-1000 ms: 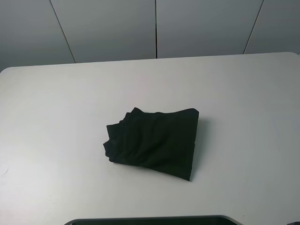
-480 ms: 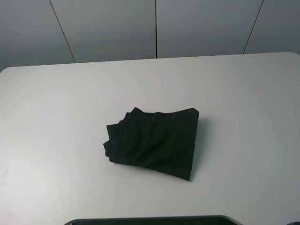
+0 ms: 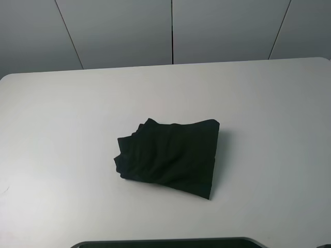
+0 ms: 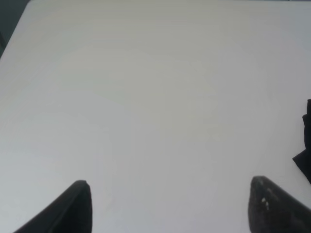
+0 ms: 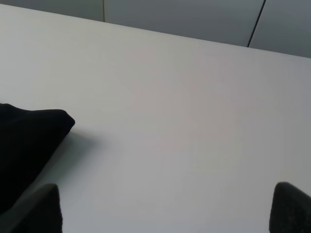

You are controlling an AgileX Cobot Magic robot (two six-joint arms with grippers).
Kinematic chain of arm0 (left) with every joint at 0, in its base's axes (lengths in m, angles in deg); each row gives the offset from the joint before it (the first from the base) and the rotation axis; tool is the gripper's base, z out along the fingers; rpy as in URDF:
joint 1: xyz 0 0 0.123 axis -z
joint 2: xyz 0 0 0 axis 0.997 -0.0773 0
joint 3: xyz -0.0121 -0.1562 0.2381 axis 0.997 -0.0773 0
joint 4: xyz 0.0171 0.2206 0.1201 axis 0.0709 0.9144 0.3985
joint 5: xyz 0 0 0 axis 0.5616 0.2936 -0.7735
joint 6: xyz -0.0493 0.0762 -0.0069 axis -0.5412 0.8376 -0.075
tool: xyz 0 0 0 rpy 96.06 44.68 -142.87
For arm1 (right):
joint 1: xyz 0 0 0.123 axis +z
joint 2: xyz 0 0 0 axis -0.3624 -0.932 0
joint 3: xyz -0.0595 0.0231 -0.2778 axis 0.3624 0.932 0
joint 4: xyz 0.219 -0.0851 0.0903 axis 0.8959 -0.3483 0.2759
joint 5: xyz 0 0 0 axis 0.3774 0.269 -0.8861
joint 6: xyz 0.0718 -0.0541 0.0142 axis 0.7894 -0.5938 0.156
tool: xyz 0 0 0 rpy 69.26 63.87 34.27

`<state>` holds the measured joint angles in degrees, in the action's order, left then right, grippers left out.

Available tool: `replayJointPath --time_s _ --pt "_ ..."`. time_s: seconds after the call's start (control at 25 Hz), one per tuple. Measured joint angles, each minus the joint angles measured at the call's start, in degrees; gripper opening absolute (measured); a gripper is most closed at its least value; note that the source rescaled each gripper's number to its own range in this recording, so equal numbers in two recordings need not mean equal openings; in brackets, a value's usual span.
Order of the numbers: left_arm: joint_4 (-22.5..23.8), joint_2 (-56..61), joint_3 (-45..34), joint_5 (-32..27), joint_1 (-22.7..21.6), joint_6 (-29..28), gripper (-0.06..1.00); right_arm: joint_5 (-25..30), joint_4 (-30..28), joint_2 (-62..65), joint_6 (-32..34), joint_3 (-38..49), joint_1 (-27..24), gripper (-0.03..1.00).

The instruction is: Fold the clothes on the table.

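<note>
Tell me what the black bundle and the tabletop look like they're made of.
The black bundle looks like soft matte fabric, probably a cotton knit: it drapes in gentle ripples and stacked folded edges, with no shine. The tabletop looks like smooth, hard white laminate or painted board, faintly glossy; exact material unclear.

The T-shirt (image 3: 168,157) showed only plain black fabric. The left wrist view cut it (image 4: 305,145) off, showing only one edge.

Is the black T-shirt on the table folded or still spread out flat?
Folded. The black T-shirt lies as a compact bundle on the white table, with layered edges stacked at its left side; no sleeves or print show.
</note>
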<state>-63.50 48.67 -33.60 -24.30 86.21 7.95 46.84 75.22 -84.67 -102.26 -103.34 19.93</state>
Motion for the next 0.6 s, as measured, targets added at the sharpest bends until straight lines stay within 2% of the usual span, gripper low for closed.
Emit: replayJointPath --time_s 0.16,0.32,0.48,0.6 --pt "-0.79 0.10 -2.22 3.78 0.00 2.54 0.86 -0.28 -3.51 0.00 3.18 0.00 0.00 0.97" --pt "-1.04 0.23 -3.21 6.81 0.79 5.41 0.86 -0.56 -6.66 0.00 7.18 0.05 0.00 0.98" --pt "-0.31 0.23 -4.11 7.34 3.96 5.34 0.86 -0.71 -8.01 0.00 9.01 0.05 0.77 0.98" --pt "0.21 0.21 -4.11 7.47 4.58 4.71 0.84 -0.71 -8.01 0.00 9.52 0.05 1.39 0.98"
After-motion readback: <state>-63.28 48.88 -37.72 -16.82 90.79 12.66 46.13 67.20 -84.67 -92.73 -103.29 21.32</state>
